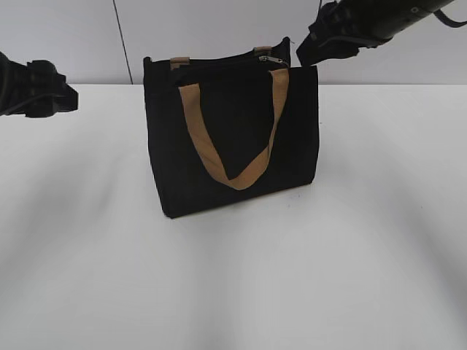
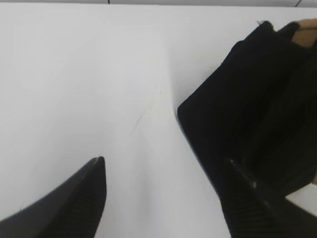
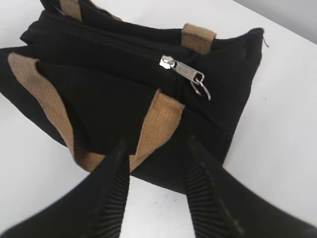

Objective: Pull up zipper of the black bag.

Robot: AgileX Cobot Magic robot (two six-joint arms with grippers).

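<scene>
The black bag (image 1: 233, 138) stands upright mid-table with a tan strap handle (image 1: 233, 171) hanging down its front. The dark zipper (image 3: 106, 42) runs along its top, and its silver pull tab (image 3: 184, 72) sits near the right end, also seen in the exterior view (image 1: 271, 59). My right gripper (image 3: 154, 144) is open and empty, hovering above the bag's right end, short of the tab. My left gripper (image 2: 166, 161) is open and empty, left of the bag (image 2: 257, 114) and apart from it.
The white table (image 1: 233, 292) spreads around the bag. A grey wall (image 1: 73, 36) stands behind it. The left arm (image 1: 36, 87) is at the far left, the right arm (image 1: 365, 25) at the upper right.
</scene>
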